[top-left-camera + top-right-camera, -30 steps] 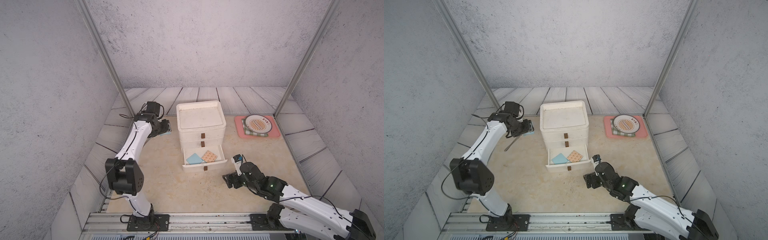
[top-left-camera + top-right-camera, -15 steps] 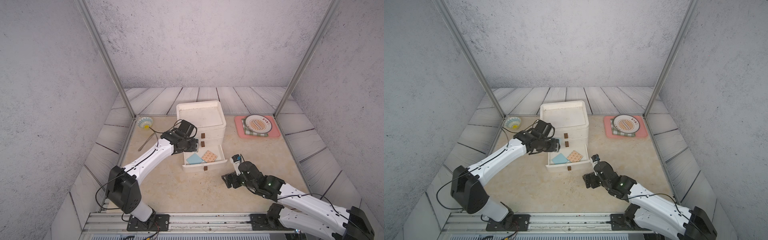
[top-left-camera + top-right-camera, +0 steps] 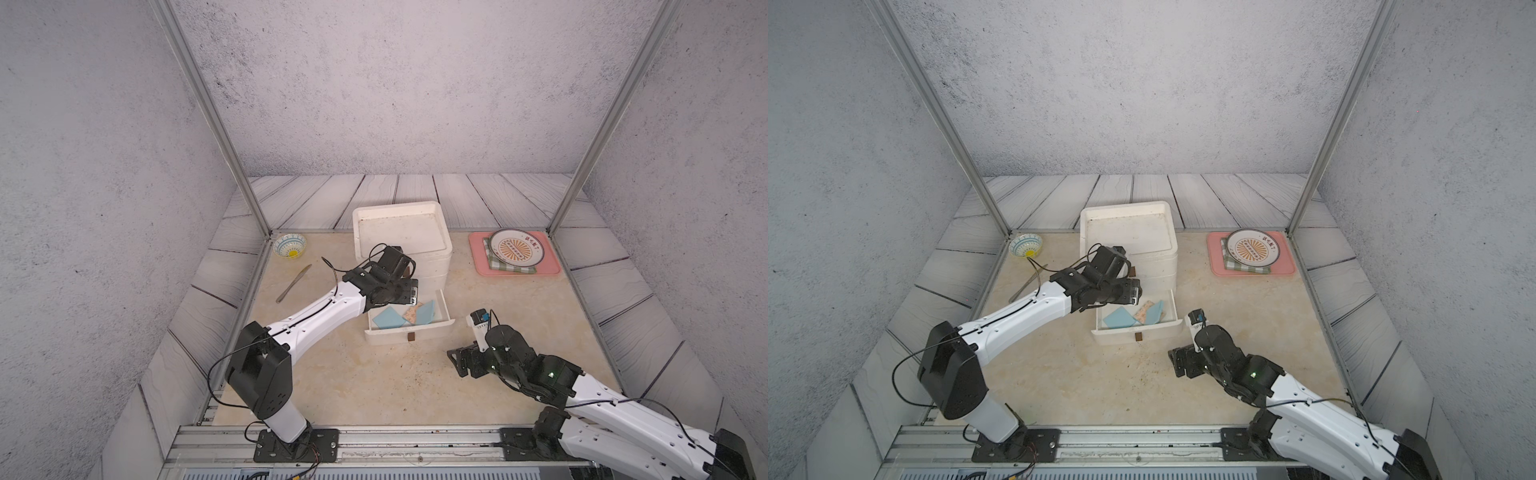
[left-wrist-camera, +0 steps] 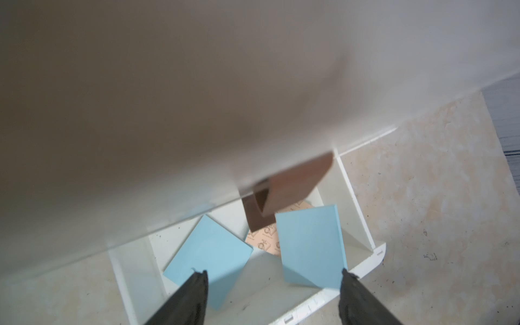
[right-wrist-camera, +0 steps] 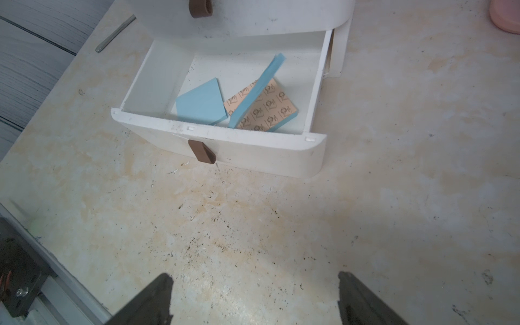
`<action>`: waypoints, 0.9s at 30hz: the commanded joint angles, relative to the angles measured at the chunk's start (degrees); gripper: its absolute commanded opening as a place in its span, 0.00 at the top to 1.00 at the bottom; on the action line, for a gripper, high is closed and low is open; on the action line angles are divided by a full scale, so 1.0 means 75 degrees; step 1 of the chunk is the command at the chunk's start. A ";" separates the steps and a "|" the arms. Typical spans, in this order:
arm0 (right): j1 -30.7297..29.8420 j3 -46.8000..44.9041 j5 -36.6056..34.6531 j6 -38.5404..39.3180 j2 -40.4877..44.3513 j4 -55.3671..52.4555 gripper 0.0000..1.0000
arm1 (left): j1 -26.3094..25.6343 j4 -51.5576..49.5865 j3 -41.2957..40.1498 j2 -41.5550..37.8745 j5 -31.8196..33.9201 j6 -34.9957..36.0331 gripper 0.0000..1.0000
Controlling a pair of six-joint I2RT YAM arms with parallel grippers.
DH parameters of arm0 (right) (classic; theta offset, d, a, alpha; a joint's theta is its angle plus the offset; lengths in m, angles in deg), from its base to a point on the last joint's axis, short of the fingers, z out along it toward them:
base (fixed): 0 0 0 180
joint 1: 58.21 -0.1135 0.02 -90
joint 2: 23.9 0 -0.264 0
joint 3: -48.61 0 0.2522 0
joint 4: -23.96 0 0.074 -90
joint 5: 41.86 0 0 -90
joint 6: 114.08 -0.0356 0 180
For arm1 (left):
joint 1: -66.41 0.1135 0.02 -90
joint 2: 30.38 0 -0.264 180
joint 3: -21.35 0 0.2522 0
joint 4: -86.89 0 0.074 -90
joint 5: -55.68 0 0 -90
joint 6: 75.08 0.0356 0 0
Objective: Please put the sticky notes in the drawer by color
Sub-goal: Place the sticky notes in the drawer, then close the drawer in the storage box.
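Pads (image 5: 201, 102) in the drawer (image 5: 253, 152) look light, stiff and thin, best pinched across opposite edges; left gripper (image 4: 273, 274) and right gripper (image 5: 254, 278) both stand apart, empty.

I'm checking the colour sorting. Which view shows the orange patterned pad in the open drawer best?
The right wrist view: the orange patterned pad shows most of its face. Left wrist: a sliver between blue pads; both top views: a speck.
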 commanded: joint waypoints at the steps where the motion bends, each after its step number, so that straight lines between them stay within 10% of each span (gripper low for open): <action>1: 0.0018 0.0093 -0.0042 -0.0060 -0.0068 0.0065 0.07 | -0.0051 -0.0898 -0.0527 0.0029 0.0068 -0.0261 0.23; 14: 0.0030 0.0088 0.0374 -0.0252 -0.1748 0.1458 0.09 | 0.0381 -0.1581 0.1492 -0.0702 0.1904 0.0980 0.12; 27: 0.0026 0.0853 0.1133 -0.0250 -0.3820 0.2606 0.51 | 0.0854 -0.2633 0.6606 0.2606 0.0998 0.2185 0.17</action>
